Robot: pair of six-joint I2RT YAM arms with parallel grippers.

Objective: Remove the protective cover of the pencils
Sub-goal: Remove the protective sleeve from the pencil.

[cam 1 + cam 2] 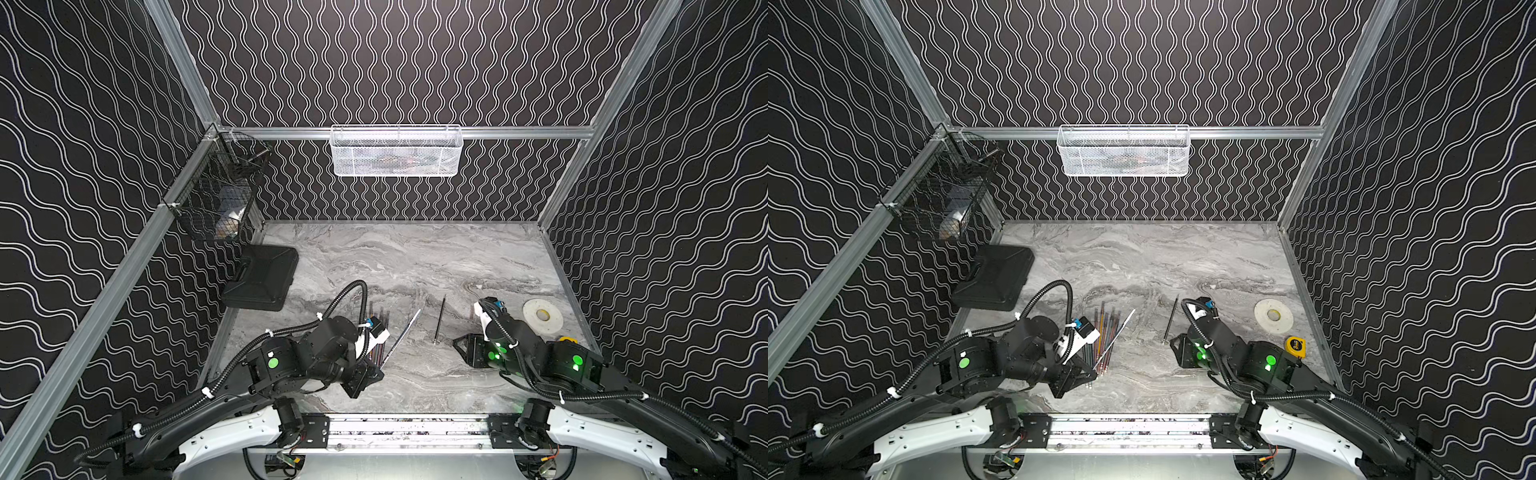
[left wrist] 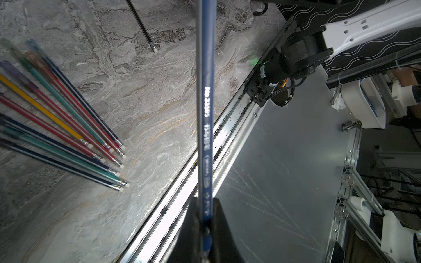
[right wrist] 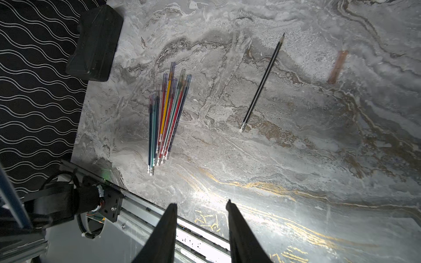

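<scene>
- Risk 1: left claw (image 2: 206, 201) is clamped on one blue pencil (image 2: 205, 102) near its end. Long free length = lever, so a sideways tug at the far tip prob. twists or slips it in the jaws.
- Risk 2: right claw (image 3: 201, 202) has jaws apart, nothing in them. Target is thin, so a slight misalign could pinch the wood instead of the cover, or miss outright.
- Covers look like the translucent caps (image 3: 172, 69) on the loose pencils (image 3: 168, 113). Can't tell if the held one has a cap: tip is out of the left wrist view, too small in top views.
- Risk 3: left wrist hangs well above the loose pencils. A low swing could sweep them, and they'd roll.
- Position, top view: held pencil runs from left claw toward 1 o'clock. Its far tip is at approx 10 o'clock of right claw, well apart.
- Loose pencils lie on the table (image 1: 415, 257) at 12 o'clock of left claw, well below it.
- Lone black pencil (image 1: 439, 318), tip bare, lies between held pencil and right claw.
</scene>
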